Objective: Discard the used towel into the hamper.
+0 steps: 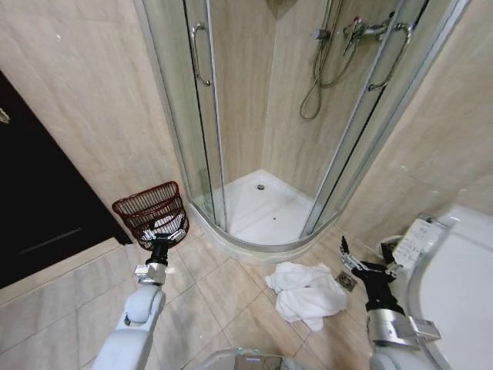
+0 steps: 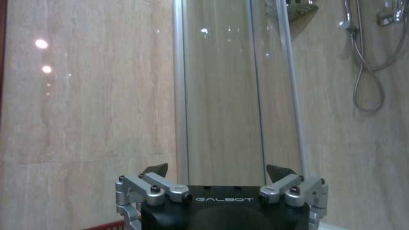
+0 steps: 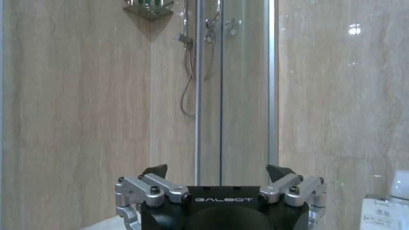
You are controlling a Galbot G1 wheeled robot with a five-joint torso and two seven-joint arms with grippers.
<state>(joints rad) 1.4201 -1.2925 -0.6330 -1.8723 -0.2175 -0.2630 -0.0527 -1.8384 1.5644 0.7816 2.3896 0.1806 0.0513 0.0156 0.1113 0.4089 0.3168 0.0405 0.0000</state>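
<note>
I am logging: left gripper (image 1: 159,240), fingers spread wide, holding nothing, hovering just before the hamper (image 1: 152,211). Right gripper (image 1: 363,257) likewise gaping, empty. White towel (image 1: 306,290) is lying crumpled on floor tiles (image 1: 223,289) between them, nearer the right.

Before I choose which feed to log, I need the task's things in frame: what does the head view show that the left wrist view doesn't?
Only the head view shows the white towel crumpled on the floor tiles, the whole hamper by the wall with something white inside, and the right gripper, open. Only the left wrist view shows the left gripper close up, open and holding nothing. Both show the shower enclosure's glass door and the shower hose.
</note>
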